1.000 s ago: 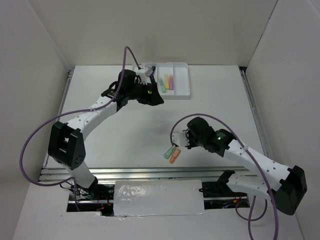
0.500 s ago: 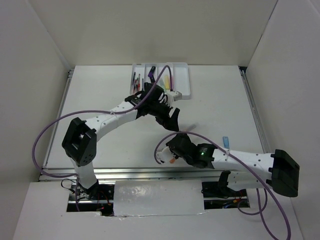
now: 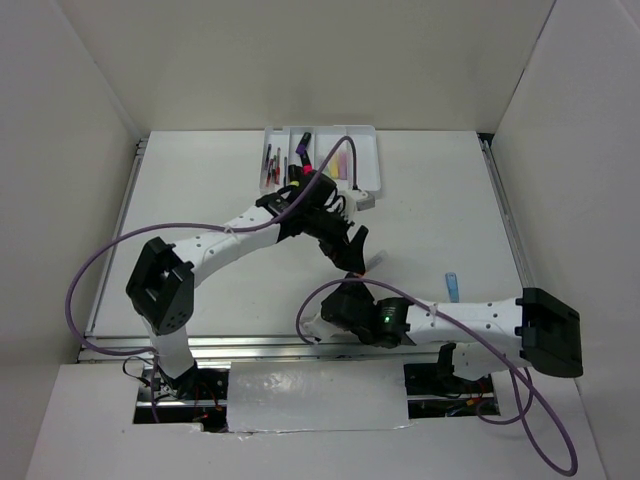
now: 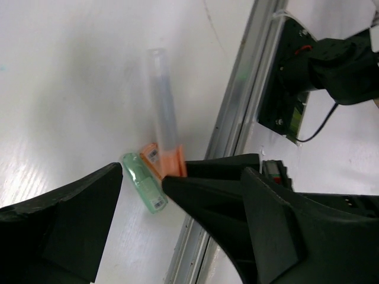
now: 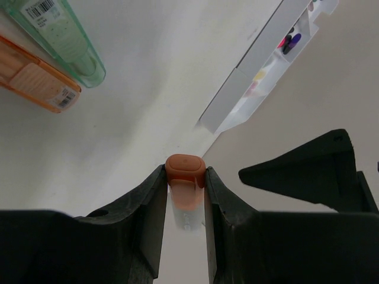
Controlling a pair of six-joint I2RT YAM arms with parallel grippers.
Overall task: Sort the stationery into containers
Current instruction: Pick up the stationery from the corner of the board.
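Note:
My right gripper (image 5: 185,177) is shut on an orange-capped marker (image 5: 185,168) with a pale clear body. In the top view this marker (image 3: 376,262) sticks up to the right from the right gripper (image 3: 347,293). My left gripper (image 3: 353,248) is open and empty right beside it. In the left wrist view the marker (image 4: 163,112) shows between the left gripper's spread fingers (image 4: 180,177). A green marker (image 4: 142,189) and an orange marker (image 4: 151,157) lie side by side on the table near the front rail; both also show in the right wrist view (image 5: 59,38), (image 5: 35,77). The white divided tray (image 3: 378,160) stands at the far edge.
Thin pens (image 3: 270,165) and pastel markers (image 3: 345,165) lie in the tray, which the left arm partly covers. A small blue item (image 3: 452,285) lies on the table at the right. The metal front rail (image 4: 237,106) runs close to the two loose markers.
The left arm has swung from the tray to the middle of the table, next to the right gripper. The right arm has swung left and now holds the orange-capped marker.

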